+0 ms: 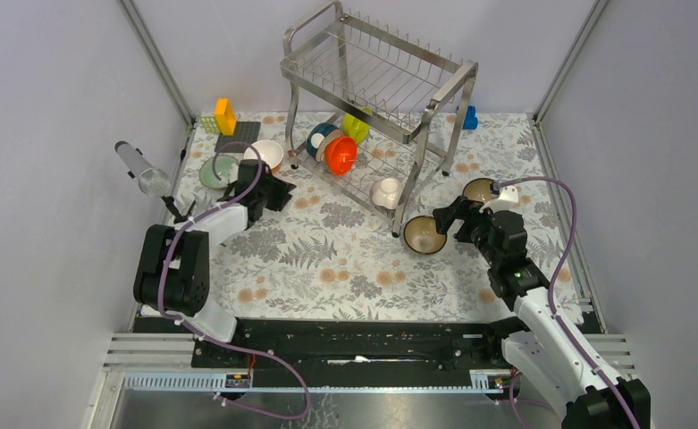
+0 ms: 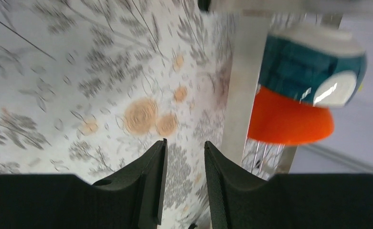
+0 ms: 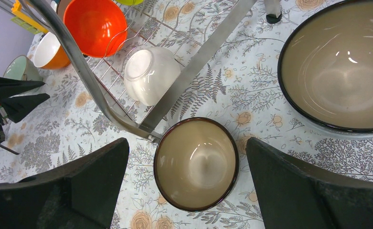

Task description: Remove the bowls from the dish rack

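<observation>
- Standing at the back of the flowery tabletop (image 1: 345,259) is the tall, shiny steel wire dish rack (image 1: 376,63) with two shelves
- On the rack's low shelf are four small round bowls
- Three of them lean on their sides close together: a yellow-green bowl (image 1: 357,125), a dark blue bowl with a white rim (image 1: 320,138) and an orange-red bowl (image 1: 341,155) right against the blue one
- The fourth is a white bowl (image 1: 385,192) near the front end of that shelf, with its bottom turned up
- Left of the rack, a pale green bowl (image 1: 217,172) and a white bowl with an orange outside (image 1: 266,154) sit just beside each other on the tabletop
- The left fingers (image 1: 272,190) hang low over the tabletop near those two bowls and point at the rack; they are a little way apart and nothing is between them
- The right fingers (image 1: 452,228) are spread wide and hold nothing
- They hang over a brown-gold bowl with a dark rim (image 3: 196,164), one finger on each side, and neither finger touches it
- This bowl sits the right way up on the tabletop, just beside the rack's front foot
- A second brown-gold bowl (image 3: 337,71) sits the right way up near it
- A yellow toy block (image 1: 225,116) and a blue toy block (image 1: 470,117) sit at the back of the tabletop, one on each side of the rack
</observation>
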Controlling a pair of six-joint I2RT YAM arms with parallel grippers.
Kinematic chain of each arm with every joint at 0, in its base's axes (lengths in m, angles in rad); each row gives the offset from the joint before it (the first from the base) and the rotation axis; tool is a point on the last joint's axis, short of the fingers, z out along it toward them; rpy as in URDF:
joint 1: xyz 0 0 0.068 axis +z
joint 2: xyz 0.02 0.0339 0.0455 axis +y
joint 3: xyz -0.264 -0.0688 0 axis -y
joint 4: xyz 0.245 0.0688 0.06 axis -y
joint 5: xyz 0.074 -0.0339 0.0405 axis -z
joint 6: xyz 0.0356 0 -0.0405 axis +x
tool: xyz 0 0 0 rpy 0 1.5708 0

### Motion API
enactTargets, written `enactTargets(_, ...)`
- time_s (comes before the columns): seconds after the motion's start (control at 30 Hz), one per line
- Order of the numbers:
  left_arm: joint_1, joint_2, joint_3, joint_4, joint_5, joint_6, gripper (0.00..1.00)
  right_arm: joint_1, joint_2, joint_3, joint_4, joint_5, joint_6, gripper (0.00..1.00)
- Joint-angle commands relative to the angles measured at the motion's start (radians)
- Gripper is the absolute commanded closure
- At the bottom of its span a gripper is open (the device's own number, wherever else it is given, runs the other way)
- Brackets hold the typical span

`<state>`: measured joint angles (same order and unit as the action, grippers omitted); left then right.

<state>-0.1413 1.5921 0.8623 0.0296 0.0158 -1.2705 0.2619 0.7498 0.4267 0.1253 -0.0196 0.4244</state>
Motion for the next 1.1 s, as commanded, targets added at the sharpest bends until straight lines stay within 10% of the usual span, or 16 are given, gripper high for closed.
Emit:
enactTargets(0.0,-0.092,-0.070,-0.031,0.052,0.005,0.055,0.61,0.002,-0.010,-0.006,0.045,-0.003,-0.004,0.00)
enactTargets(0.63,-0.467,-0.036,0.214,0.002,-0.546,0.799,0.59,0.002,-0.005,-0.009,0.046,0.000,-0.003,0.00)
enactTargets(1.07,-0.524,0.257,0.534,-0.056,-0.937,1.084,0.44,0.002,0.014,-0.011,0.057,-0.002,-0.004,0.00)
